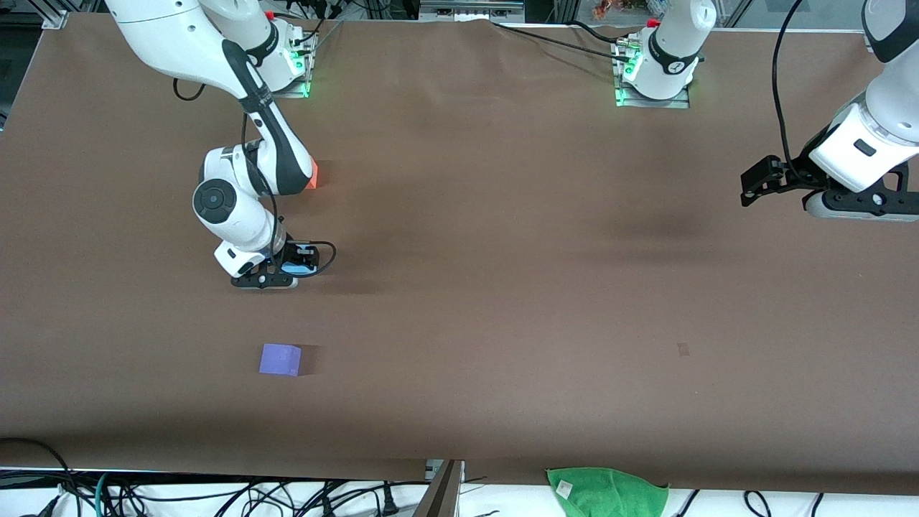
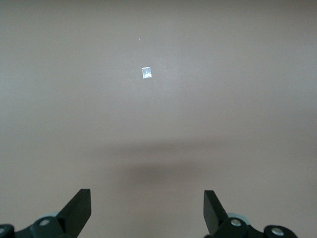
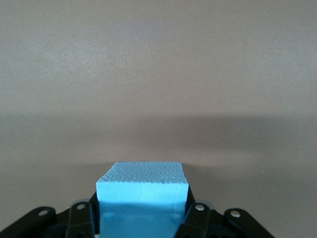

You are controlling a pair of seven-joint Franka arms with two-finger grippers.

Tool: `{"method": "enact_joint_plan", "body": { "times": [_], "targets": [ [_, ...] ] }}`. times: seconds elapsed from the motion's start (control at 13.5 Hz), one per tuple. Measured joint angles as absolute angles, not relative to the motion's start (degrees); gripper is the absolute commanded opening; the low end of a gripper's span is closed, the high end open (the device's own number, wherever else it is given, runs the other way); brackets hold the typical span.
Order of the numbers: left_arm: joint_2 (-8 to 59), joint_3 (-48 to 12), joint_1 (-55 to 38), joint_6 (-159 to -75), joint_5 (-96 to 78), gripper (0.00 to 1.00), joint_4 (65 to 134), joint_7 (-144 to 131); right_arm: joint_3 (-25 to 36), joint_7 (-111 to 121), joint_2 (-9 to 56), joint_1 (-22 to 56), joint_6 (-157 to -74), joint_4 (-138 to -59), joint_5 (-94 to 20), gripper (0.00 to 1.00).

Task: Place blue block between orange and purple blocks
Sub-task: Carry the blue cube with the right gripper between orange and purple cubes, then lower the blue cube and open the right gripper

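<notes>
While the right gripper (image 1: pixel 276 276) clamps the blue block (image 3: pixel 142 191) over bare table between the orange block (image 1: pixel 313 174) and purple block (image 1: pixel 280 359), a crooked release could tumble it (left gripper (image 1: pixel 754 188) waits, fingers spread).

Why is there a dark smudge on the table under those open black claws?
Left wrist view: that soft patch is a shadow on the brown table near the open left gripper. Front view: similar blurry shadows lie beside the purple block.
</notes>
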State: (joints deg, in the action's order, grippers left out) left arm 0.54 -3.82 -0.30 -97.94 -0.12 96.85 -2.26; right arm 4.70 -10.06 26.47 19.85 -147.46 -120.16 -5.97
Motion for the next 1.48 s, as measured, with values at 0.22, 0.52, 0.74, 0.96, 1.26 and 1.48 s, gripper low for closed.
{"method": "enact_joint_plan", "body": {
  "times": [0.22, 0.52, 0.74, 0.96, 1.26, 1.48],
  "targets": [
    [0.5, -3.8, -0.3, -97.9, -0.1, 1.0, 96.9, -2.3, 4.9, -10.1, 26.5, 19.8, -147.5, -120.2, -6.0, 0.4],
    [0.5, -4.0, -0.3, -97.7, 2.4, 1.0, 96.9, -2.3, 5.6, -10.1, 26.5, 19.7, -147.5, -120.2, -6.0, 0.82],
    [0.5, -4.3, -0.3, -97.7, 2.7, 1.0, 96.9, -2.3, 5.6, -10.1, 26.5, 19.7, -147.7, -120.2, -6.0, 0.96],
    [0.5, -4.2, -0.1, -97.7, 2.7, 1.0, 96.9, -2.3, 5.6, -10.2, 26.4, 19.7, -146.8, -119.3, -6.0, 0.97],
    [0.5, -4.2, 0.0, -97.7, 2.7, 1.0, 96.9, -2.3, 5.6, -12.0, 24.0, 20.0, -134.5, -111.8, -6.0, 0.99],
    [0.5, -4.2, 0.0, -97.7, 2.7, 1.0, 96.9, -2.3, 5.6, -12.5, 17.8, 20.1, -120.6, -104.6, -6.0, 0.99]
  ]
}}
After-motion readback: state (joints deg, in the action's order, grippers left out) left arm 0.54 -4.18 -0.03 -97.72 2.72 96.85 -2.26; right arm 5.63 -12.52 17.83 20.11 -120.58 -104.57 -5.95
